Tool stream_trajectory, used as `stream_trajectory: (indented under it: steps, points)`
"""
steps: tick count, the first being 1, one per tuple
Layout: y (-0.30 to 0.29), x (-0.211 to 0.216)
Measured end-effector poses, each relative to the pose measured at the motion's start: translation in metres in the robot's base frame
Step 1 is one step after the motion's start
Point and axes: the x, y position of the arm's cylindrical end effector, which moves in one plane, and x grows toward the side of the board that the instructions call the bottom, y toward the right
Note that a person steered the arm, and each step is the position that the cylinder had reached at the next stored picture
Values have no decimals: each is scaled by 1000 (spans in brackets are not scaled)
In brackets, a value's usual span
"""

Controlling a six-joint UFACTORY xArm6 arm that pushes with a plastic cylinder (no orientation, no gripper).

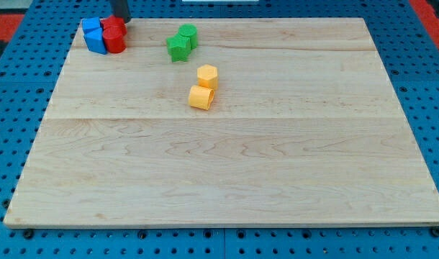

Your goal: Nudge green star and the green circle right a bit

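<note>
Camera view: green pair waits, rod parked by the reds

Green star (pixel 178 48) and green circle (pixel 188 34) sit touching near the view's top, left of centre. They look light, rigid, likely to slide easily; push their left faces. Two yellow blocks (pixel 204 87) lie just below. My tip (pixel 123 19) holds nothing, well left of them, touching the red blocks (pixel 114 35) beside the blue blocks (pixel 95 34).

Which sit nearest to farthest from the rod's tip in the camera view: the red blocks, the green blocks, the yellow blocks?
From my tip, at the view's top left:
1. Red blocks, right beside it, next to the blue ones.
2. Green blocks, to the view's right.
3. Yellow blocks, further right and lower down.
</note>
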Motion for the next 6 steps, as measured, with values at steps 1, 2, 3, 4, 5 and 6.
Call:
stream_trajectory:
  steps: [1, 2, 3, 4, 5, 6]
  points:
    - [-17, 4]
    - [-5, 33]
    - [20, 65]
    - [44, 97]
    - [74, 95]
    - [72, 33]
